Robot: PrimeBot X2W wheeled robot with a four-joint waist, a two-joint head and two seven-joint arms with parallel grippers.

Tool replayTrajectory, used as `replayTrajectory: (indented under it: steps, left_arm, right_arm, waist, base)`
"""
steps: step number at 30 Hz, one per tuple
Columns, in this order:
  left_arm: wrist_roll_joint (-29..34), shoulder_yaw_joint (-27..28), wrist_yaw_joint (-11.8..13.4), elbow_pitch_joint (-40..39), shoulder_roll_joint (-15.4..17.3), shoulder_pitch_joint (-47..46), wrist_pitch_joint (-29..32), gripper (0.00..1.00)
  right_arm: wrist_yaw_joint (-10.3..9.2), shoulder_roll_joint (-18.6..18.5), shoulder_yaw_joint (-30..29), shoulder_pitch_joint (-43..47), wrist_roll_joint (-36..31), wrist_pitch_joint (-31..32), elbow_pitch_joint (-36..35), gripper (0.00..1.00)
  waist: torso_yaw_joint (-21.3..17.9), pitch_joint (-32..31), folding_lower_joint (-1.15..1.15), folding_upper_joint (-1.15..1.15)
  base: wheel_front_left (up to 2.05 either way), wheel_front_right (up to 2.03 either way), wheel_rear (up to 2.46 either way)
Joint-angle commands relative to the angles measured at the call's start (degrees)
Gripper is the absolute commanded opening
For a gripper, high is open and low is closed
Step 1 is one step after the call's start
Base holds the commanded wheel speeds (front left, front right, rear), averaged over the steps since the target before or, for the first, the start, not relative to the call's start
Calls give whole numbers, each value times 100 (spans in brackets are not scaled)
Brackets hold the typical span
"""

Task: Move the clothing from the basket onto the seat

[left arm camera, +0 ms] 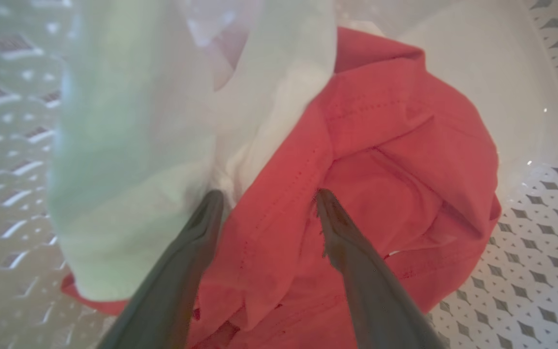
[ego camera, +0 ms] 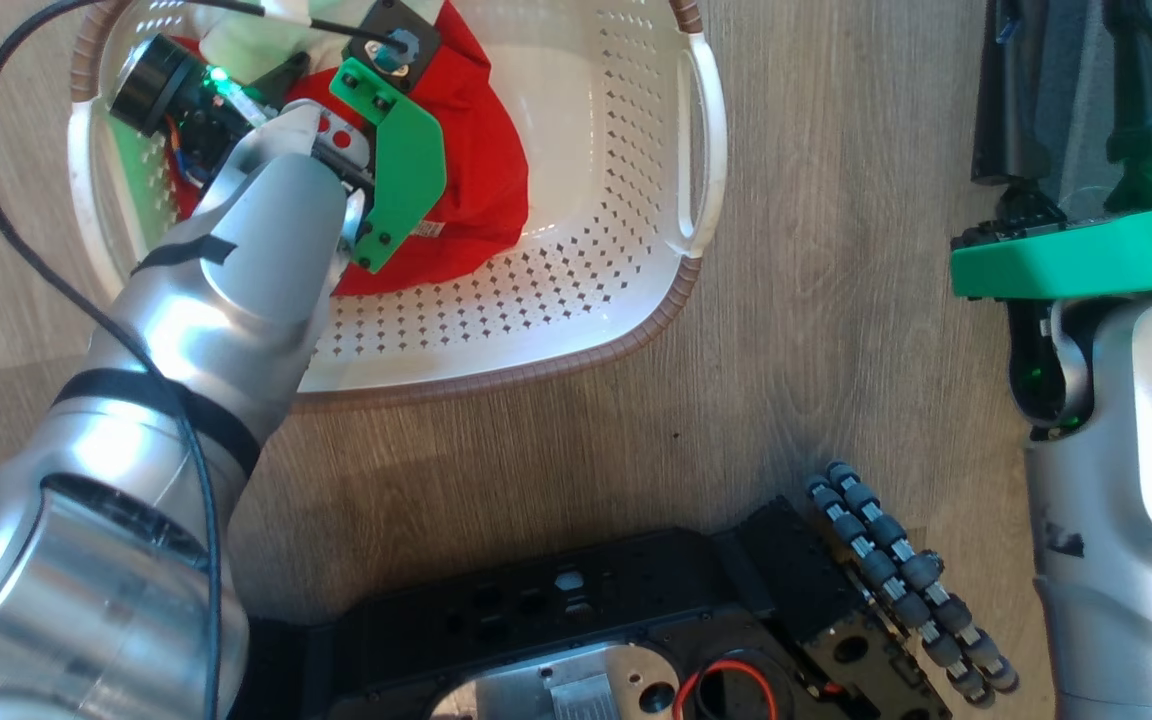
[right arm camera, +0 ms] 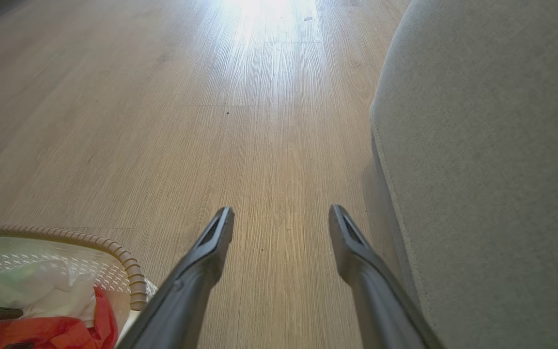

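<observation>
Item 1: my left gripper [left arm camera: 269, 201], fingers parted, gripping nothing, tips at the red garment [left arm camera: 380, 145] in the basket [ego camera: 636, 330]. Item 2: my right gripper [right arm camera: 281, 215], parted, empty, beside the grey seat [right arm camera: 492, 169].

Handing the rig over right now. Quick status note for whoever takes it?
Left gripper: jaws open, down in the basket, astride a fold of the red clothing; no grip yet.
Right gripper: jaws open, empty, over the floor beside the seat.
White cloth also in the basket.
Done: no clothing on the visible seat.
Left: grasp, carry to seat, repeat.
</observation>
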Motion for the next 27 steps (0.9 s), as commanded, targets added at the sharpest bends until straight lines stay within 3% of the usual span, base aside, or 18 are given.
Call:
replayTrajectory:
  steps: [1, 2, 3, 4, 6, 7, 8, 13, 17, 23, 27]
  left_arm:
    - [-57, -39, 83, -2, 81, 14, 41, 100]
    - [-57, -39, 83, -2, 81, 14, 41, 100]
    - [-54, -85, 84, 32, 81, 8, 67, 83]
    - [-64, -116, 91, 57, 81, 8, 72, 47]
    - [-100, -162, 98, 94, 81, 19, 68, 25]
    - [-121, -184, 96, 110, 81, 40, 60, 8]
    - [-141, -207, 91, 120, 81, 58, 37, 0]
    - [-397, -222, 53, -69, 81, 212, -318, 0]
    - [-956, -70, 53, -629, 81, 458, -968, 0]
    - [-1766, 155, 30, -973, 81, 1106, -2064, 0]
    - [-2023, 367, 17, -1004, 109, 1560, -2427, 0]
  right_arm:
    - [-1, 13, 109, 224, 42, -37, -165, 100]
    - [-1, 13, 109, 224, 42, -37, -165, 100]
    - [-1, 13, 115, 227, 47, -37, -166, 100]
    - [-1, 13, 122, 231, 53, -37, -165, 100]
    - [-1, 13, 132, 240, 67, -37, -158, 100]
    - [-1, 13, 131, 244, 74, -37, -154, 100]
    - [-1, 13, 125, 249, 81, -37, -149, 100]
    - [-1, 13, 14, 289, 72, -37, -108, 100]
    - [-1, 13, -59, 392, 26, -37, -23, 100]
    - [-1, 13, -258, 728, -118, -37, 137, 100]
    - [-1, 13, -387, 1044, -220, -37, 256, 100]
  waist:
    - [-20, 17, 0, 0]
    - [-20, 17, 0, 0]
    - [-29, 22, 0, 0]
    - [-39, 24, 0, 0]
    - [-61, 14, 0, 0]
    - [-72, 5, 0, 0]
    - [-81, -9, 0, 0]
    - [-32, -185, 0, 0]
    - [166, -582, 0, 0]
    - [525, -1682, 0, 0]
    - [714, -2552, 0, 0]
  base:
    - [0, 0, 0]
    - [0, 0, 0]
    - [0, 0, 0]
    - [0, 0, 0]
    - [0, 0, 0]
    - [0, 0, 0]
    - [0, 0, 0]
    - [0, 0, 0]
    - [0, 0, 0]
    - [0, 0, 0]
    - [0, 0, 0]
